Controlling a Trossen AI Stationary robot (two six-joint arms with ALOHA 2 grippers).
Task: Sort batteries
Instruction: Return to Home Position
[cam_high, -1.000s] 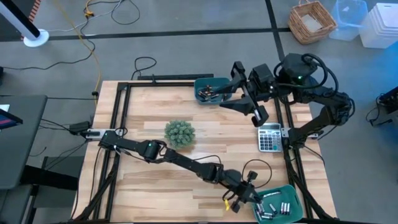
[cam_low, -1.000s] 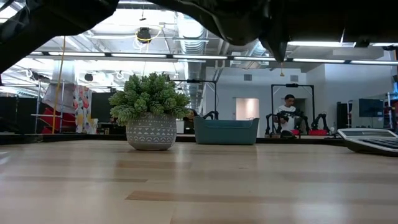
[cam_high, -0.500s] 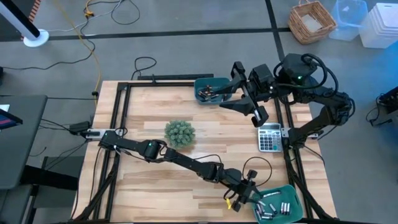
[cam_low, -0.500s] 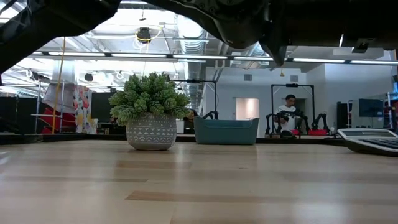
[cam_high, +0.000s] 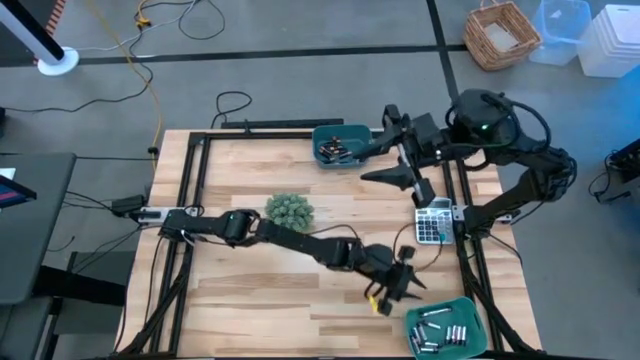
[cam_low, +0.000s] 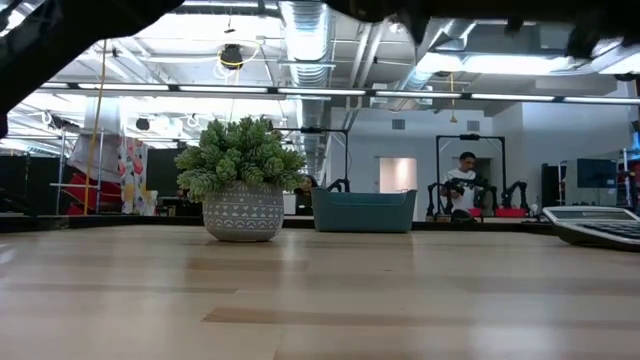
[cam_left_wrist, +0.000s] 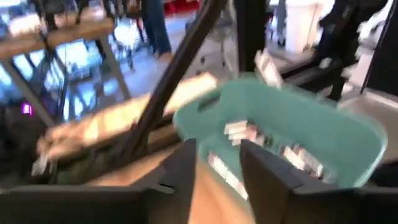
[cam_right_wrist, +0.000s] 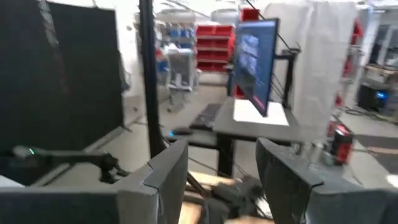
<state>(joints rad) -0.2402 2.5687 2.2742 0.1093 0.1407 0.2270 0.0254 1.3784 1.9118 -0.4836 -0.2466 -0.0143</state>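
Overhead, the left arm stretches from its base at the desk's left edge low across the boards, its elbow past the potted plant (cam_high: 289, 213). The left gripper (cam_high: 398, 286) hangs just beside the green bin (cam_high: 440, 305) in the desk's lower right corner. Silvery batteries (cam_high: 440, 332) lie in that bin. The right arm is folded up over the right edge. The right gripper (cam_high: 378, 163) points toward the teal bin (cam_high: 340, 128) at the far edge, where dark batteries (cam_high: 335, 151) lie. Its fingers are spread wide with nothing between them. A calculator (cam_high: 432, 222) sits by the right edge.

At desk level, dark arm parts cross the top, and which arm they belong to cannot be told. The plant, the teal bin and the calculator stand on the desk, and a person (cam_low: 462, 180) stands in the room beyond.

From the left wrist, that pincer's fingers (cam_left_wrist: 267, 174) stand partly apart and hold nothing. The green bin with its silvery cells is just ahead.

From the right wrist, its fingers (cam_right_wrist: 283, 177) are well parted and empty, facing the room.
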